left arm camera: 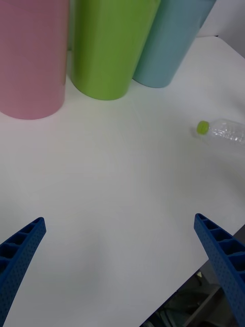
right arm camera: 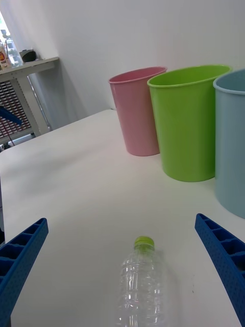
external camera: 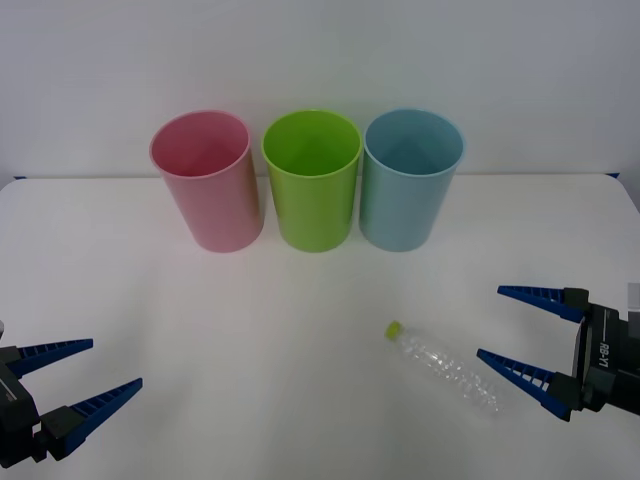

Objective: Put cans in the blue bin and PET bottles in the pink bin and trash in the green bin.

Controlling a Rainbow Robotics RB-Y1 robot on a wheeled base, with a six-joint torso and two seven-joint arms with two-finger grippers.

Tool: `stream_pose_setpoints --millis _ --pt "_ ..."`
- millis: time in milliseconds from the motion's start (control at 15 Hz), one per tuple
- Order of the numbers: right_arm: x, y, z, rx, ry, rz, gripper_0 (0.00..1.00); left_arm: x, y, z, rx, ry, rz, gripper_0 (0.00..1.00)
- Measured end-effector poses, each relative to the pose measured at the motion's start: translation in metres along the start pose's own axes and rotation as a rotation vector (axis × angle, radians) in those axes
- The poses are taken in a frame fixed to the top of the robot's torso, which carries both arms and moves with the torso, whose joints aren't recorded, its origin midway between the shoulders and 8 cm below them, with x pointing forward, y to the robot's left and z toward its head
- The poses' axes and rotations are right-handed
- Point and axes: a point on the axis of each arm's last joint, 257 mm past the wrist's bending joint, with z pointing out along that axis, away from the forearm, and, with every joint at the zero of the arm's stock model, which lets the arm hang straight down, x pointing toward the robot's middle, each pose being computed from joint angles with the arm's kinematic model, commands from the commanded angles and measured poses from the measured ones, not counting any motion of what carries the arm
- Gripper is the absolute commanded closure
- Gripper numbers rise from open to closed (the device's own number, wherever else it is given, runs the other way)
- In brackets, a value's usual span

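Note:
A clear crinkled PET bottle with a yellow-green cap lies on its side on the white table, right of centre. My right gripper is open at the table's right side, its fingers well above the level of the bottle, not touching it. At the back stand the pink bin, the green bin and the blue bin in a row. My left gripper is open at the front left over bare table.
The white table has free room in front of the bins. Its front edge is close to my left gripper. A grey shelf unit stands beyond the table's far side in the right wrist view.

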Motion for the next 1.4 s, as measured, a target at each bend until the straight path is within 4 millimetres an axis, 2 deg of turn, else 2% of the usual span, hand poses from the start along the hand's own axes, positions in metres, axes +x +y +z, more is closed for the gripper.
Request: stream_pose_setpoints --millis 1400 --pt "0.0000 0.0000 0.0000 0.000 0.000 0.000 0.00 0.0000 0.0000 0.0000 0.000 0.000 0.000 0.00"
